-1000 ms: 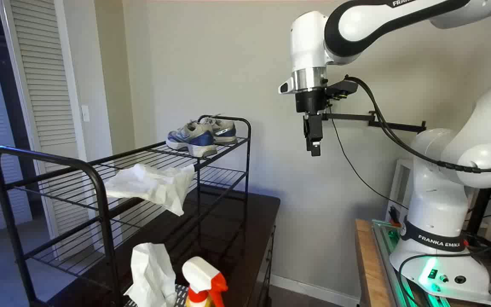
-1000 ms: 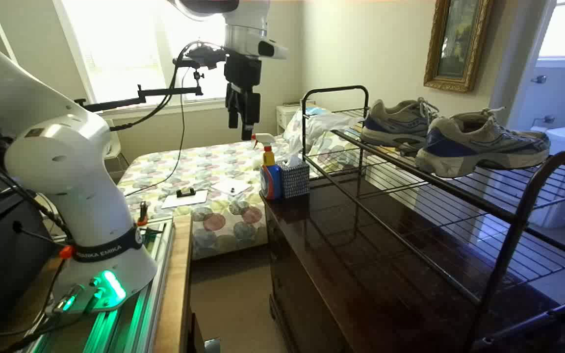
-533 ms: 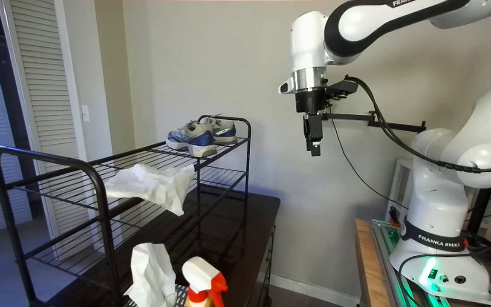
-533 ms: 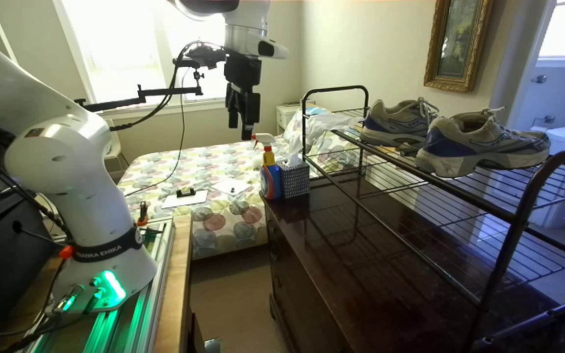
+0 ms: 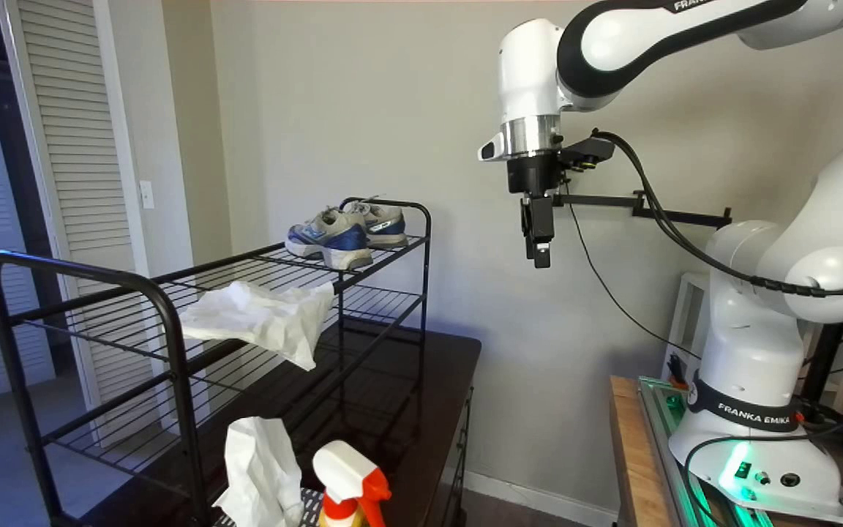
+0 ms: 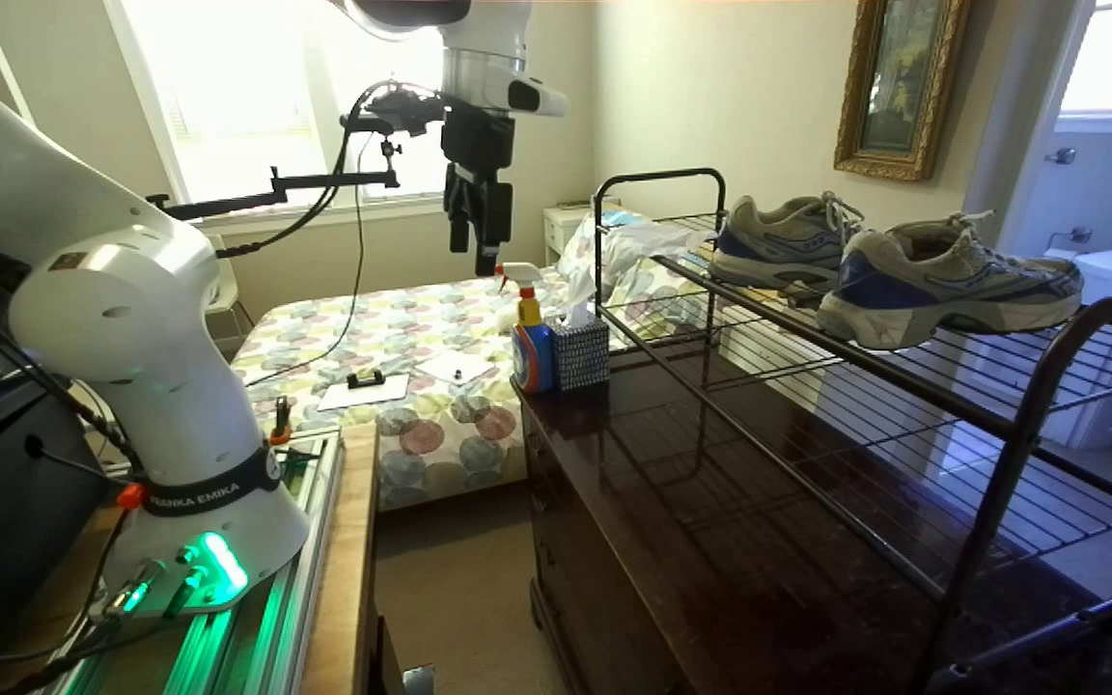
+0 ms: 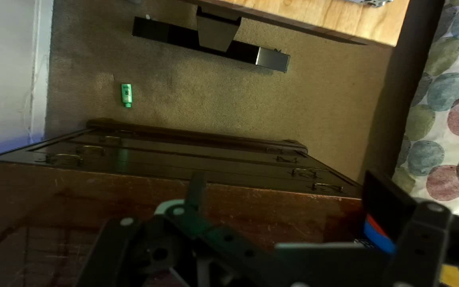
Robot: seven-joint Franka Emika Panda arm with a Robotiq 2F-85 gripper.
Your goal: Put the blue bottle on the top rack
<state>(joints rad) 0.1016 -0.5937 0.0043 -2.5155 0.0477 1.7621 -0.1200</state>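
Observation:
The blue bottle point(image 6: 532, 357) has a yellow neck and a red-and-white spray head. It stands upright on the dark dresser point(image 6: 710, 512), beside a tissue box. In an exterior view its spray head point(image 5: 345, 472) shows at the bottom edge. In the wrist view a blue-and-red strip of the bottle point(image 7: 379, 235) shows, partly hidden by a finger. The top rack point(image 6: 952, 398) is the upper wire shelf of a black metal stand, also seen in an exterior view point(image 5: 216, 262). My gripper point(image 7: 293, 195) is open and empty. It hangs pointing down point(image 6: 473, 255), higher than the bottle and apart from it.
Two grey-and-blue shoes point(image 6: 942, 285) sit on the top rack. A crumpled white sheet point(image 5: 257, 318) lies on it too. The patterned tissue box point(image 6: 582, 355) touches or nearly touches the bottle. A small green bottle point(image 7: 126, 95) lies on the floor. A bed point(image 6: 421, 319) stands behind.

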